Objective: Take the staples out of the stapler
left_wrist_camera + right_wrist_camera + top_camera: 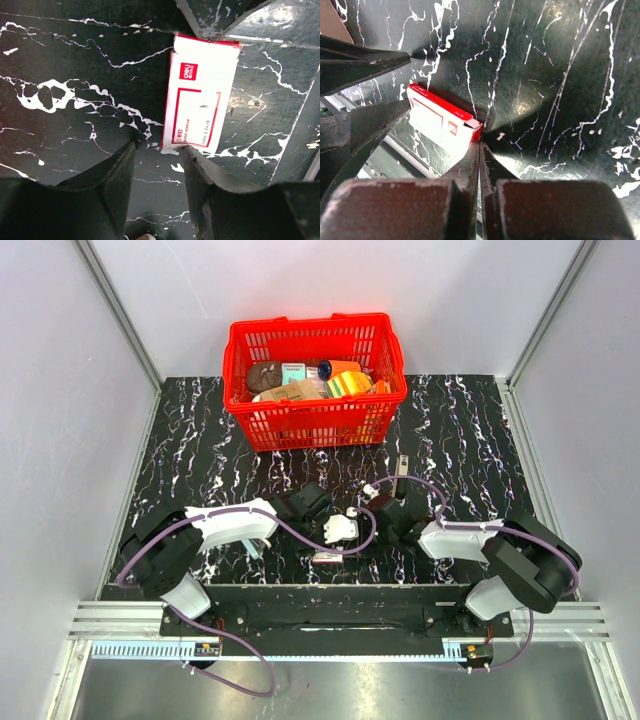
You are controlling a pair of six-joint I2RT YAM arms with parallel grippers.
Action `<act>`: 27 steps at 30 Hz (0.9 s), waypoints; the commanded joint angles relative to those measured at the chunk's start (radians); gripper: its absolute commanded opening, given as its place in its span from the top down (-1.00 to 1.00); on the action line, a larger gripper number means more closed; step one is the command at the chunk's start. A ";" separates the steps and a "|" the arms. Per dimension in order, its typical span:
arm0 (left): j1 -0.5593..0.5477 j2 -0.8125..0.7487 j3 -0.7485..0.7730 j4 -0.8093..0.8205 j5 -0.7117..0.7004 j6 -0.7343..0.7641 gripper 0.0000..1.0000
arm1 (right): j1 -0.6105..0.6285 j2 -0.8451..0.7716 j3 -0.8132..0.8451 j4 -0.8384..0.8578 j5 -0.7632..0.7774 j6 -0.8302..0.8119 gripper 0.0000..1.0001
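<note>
A small light-blue piece (250,548) shows under my left arm's white link; it looks like the stapler, mostly hidden. It is in neither wrist view. A flat white-and-red staple box (325,557) lies near the front edge between my grippers. My left gripper (157,150) is open and empty, its fingertips just short of the box's near end (200,100), in the top view (308,530). My right gripper (480,145) is shut on nothing, its tips touching the box's red end (442,120), in the top view (345,540).
A red basket (316,425) with several packets stands at the back centre. A thin silvery strip (401,465) lies on the black marbled table (200,470) right of centre. The table's front edge and metal rail (320,625) are close in front of the box.
</note>
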 commanded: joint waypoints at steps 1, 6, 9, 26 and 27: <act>-0.007 0.018 0.029 0.022 -0.013 0.006 0.06 | -0.002 0.043 0.045 -0.010 -0.011 -0.034 0.91; -0.010 0.019 0.035 0.020 -0.008 0.006 0.06 | 0.000 0.059 0.057 -0.022 -0.007 -0.035 0.92; -0.015 0.018 0.036 0.020 -0.004 0.003 0.06 | 0.001 0.071 0.069 -0.033 -0.007 -0.035 0.93; 0.011 -0.050 0.064 -0.078 -0.031 0.012 -0.08 | 0.000 -0.075 0.077 -0.216 0.078 -0.060 0.47; 0.024 -0.068 0.087 -0.104 -0.027 0.012 -0.14 | -0.003 -0.082 0.081 -0.223 0.082 -0.060 0.35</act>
